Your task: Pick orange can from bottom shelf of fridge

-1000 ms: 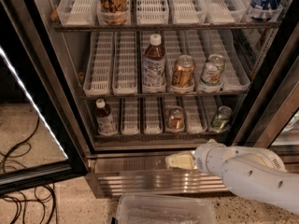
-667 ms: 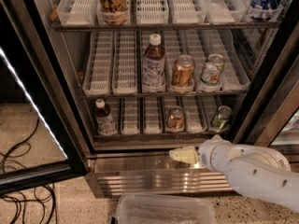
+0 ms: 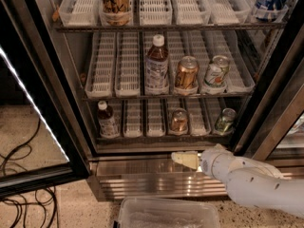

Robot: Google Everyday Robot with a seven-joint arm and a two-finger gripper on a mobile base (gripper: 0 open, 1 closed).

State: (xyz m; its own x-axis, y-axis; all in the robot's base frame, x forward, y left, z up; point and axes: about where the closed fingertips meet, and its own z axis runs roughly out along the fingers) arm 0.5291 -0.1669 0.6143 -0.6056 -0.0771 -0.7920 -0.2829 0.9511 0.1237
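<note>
The orange can (image 3: 179, 120) stands upright in a white lane tray on the bottom shelf (image 3: 142, 136) of the fridge (image 3: 71, 80), right of the middle. My gripper (image 3: 184, 159) is on the white arm that comes in from the lower right. It points left in front of the ribbed steel base, below the can and outside the shelf. It holds nothing.
On the bottom shelf are a small bottle (image 3: 107, 120) at the left and a green-and-silver can (image 3: 224, 121) at the right. The middle shelf holds a bottle (image 3: 156, 65), a copper can (image 3: 186, 73) and a white can (image 3: 216, 72). The open door (image 3: 33, 108) is at the left, a clear bin (image 3: 166, 213) lies on the floor below, and cables (image 3: 19, 175) lie on the floor at the left.
My gripper has edged slightly down and to the right along the fridge base. Nothing in the fridge has moved.
</note>
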